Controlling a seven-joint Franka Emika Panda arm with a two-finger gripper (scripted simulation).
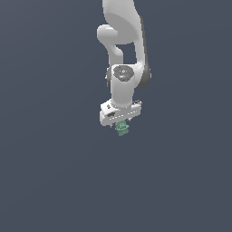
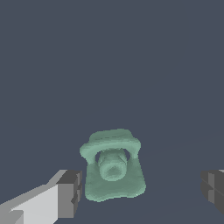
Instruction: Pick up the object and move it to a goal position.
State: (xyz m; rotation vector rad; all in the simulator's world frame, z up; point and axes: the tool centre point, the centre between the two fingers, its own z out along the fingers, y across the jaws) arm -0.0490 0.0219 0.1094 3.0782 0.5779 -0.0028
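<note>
Fingers (image 2: pixel 69 194) of the gripper (image 2: pixel 140 190) stand wide apart around the green object (image 2: pixel 113 166), holding nothing, ready to squeeze it.

Teal-green object (image 2: pixel 113 168), white gripper (image 2: pixel 140 192) (dark grey pads (image 2: pixel 70 194))

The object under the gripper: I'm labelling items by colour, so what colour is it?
Teal-green, plain and matte; the object shows best in the wrist view.

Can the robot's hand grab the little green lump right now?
Probably yes. The hand is open, with the green lump between its fingers and nothing blocking it in the wrist view.
</note>
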